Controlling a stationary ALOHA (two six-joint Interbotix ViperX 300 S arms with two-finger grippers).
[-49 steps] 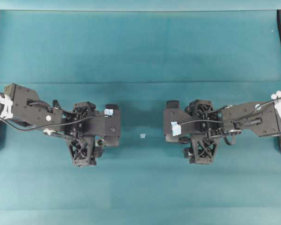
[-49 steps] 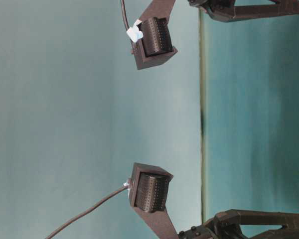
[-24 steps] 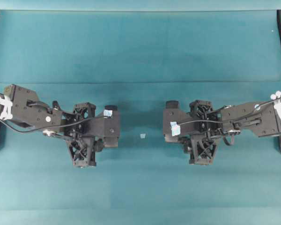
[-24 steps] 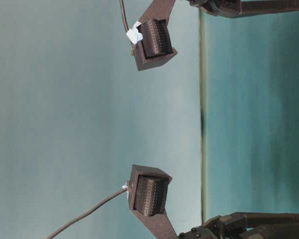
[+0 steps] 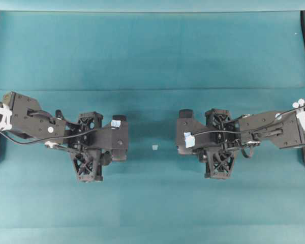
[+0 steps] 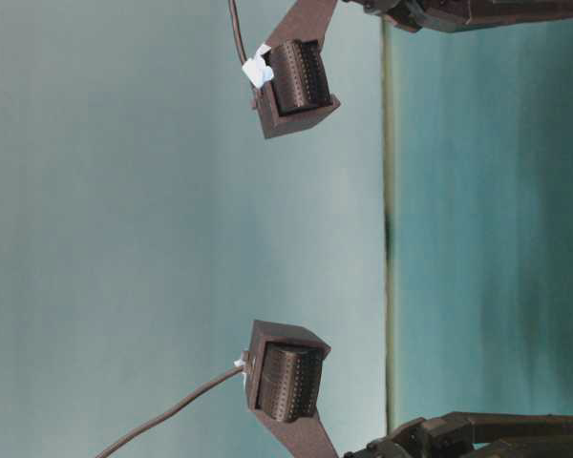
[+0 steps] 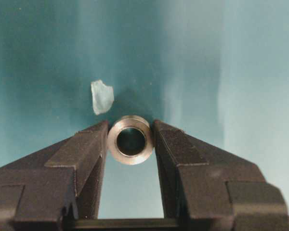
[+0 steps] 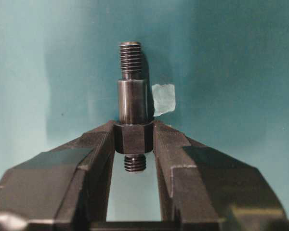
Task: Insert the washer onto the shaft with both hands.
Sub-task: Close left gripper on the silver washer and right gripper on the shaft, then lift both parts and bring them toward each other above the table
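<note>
Overhead: your left gripper and right gripper face each other low over the teal table, well apart, a pale tape scrap between them; neither part shows here.

Table-level: only the wrist cameras and arm edges show.

Left wrist: the fingers are clamped on the washer, bore facing outward, ready to receive.

Right wrist: the jaws grip the shaft by its collar, threaded end projecting forward for insertion.
</note>
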